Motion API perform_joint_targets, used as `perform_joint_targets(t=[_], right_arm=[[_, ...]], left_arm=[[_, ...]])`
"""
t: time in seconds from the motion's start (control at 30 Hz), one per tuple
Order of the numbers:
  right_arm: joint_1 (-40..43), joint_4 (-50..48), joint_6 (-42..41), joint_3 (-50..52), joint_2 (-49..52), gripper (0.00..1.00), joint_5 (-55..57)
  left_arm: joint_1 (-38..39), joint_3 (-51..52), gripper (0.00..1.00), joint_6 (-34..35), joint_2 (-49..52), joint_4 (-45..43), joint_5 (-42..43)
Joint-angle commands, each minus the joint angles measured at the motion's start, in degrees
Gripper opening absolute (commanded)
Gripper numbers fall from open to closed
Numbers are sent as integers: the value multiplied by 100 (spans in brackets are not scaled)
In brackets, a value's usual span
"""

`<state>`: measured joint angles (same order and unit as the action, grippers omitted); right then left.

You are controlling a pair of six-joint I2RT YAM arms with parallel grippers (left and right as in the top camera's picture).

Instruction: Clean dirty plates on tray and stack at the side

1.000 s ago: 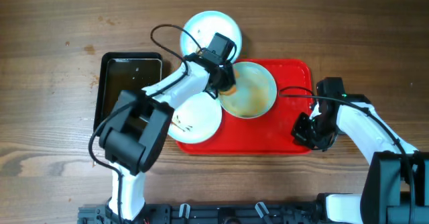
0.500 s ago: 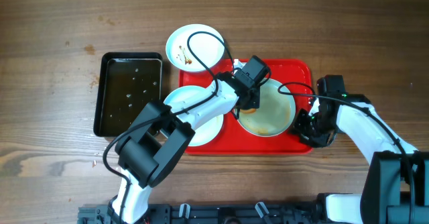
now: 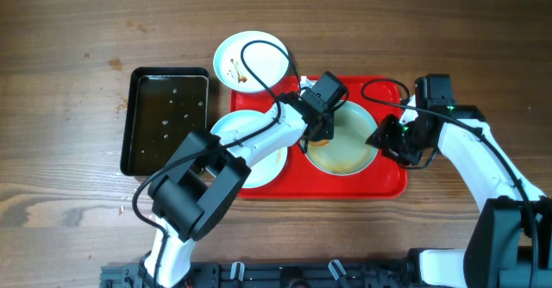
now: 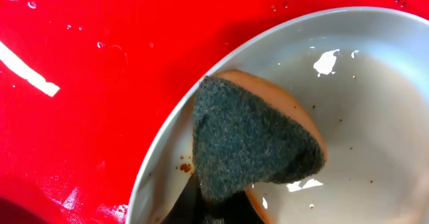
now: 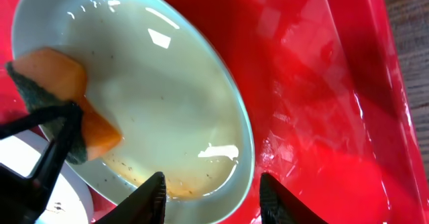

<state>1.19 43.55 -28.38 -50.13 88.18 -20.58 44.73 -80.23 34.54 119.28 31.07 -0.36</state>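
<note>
The red tray point(image 3: 392, 180) holds one plate point(image 3: 349, 150) with thin brown sauce water in it. My left gripper point(image 3: 317, 131) is shut on an orange and dark green sponge point(image 4: 251, 140) and presses it on that plate's left rim point(image 4: 161, 163). My right gripper point(image 3: 390, 140) is open, and its fingers point(image 5: 153, 198) straddle the plate's right rim point(image 5: 247, 150). A second plate point(image 3: 252, 61) with brown smears lies on the table behind the tray. A third plate point(image 3: 252, 154) lies at the tray's left edge, partly under my left arm.
A black rectangular tray point(image 3: 168, 120) with water drops stands on the table left of the plates. The red tray's floor point(image 5: 315, 110) right of the plate is wet.
My left gripper moved right and toward the front with the sponge, and the tray's plate shifted right. My right gripper moved from the tray's right front corner to the plate's right rim.
</note>
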Motion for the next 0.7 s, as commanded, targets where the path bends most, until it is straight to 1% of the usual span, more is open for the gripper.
perform_joint_targets(t=[0.0,0.1,0.13,0.2,0.27,0.33,0.37,0.4,0.5,0.53,0.57,0.6,0.67], right_arm=[[-162,-116,-50,11,179,41,0],[-385,-177,-173,11,487,42,127],[-485,-212,-177,13,752,45,129],[-516,-271,-175,13,1043,41,129],[-503,-275,-157,13,1137,41,127],[-503,-260,-129,7,1134,48,127],[-494,-221,-33,-24,1130,47,125],[-481,-94,72,-105,1110,48,153],[-481,695,284,-765,938,49,481],[-481,999,234,-1058,874,53,743],[-481,1228,0,-1233,844,57,1021],[-481,1419,-234,-1320,839,58,1272],[-483,1482,-243,-1311,848,59,1340]], left_arm=[[55,273,4,-111,352,236,76],[55,273,4,-111,352,260,92],[55,273,4,-114,352,262,92],[55,273,4,-114,352,267,92],[55,273,4,-114,352,289,94],[55,273,4,-114,352,289,96],[55,273,4,-114,352,291,96],[55,273,4,-114,352,289,96],[55,273,4,-114,352,286,96],[55,273,4,-114,352,286,96],[55,273,4,-111,352,286,96],[55,273,4,-114,352,284,96],[55,273,4,-114,352,282,94]])
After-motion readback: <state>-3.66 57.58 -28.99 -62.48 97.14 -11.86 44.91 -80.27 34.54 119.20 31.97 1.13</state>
